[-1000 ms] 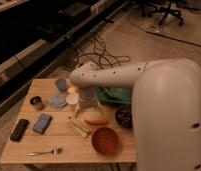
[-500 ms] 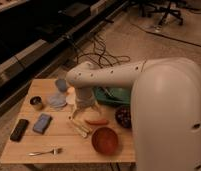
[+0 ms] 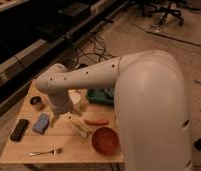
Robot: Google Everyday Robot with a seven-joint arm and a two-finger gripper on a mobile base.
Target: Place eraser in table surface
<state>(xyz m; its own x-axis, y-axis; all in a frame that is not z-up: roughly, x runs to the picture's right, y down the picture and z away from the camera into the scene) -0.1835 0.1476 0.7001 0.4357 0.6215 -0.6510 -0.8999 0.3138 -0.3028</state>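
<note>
gripper (image 3: 58,118) held well above table surface (image 3: 76,149) beside blue-grey pad (image 3: 41,123), opening and hold cannot be told | eraser (image 3: 19,129) seen flat, black, oblong, laid at table's left edge, left of pad

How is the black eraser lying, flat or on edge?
The eraser lies flat on the table; the hand hovers apart, beside the blue pad.

White arm (image 3: 89,77) stretched across the view, wrist bent down, pincer (image 3: 56,116) hanging below it, left of centre
</note>
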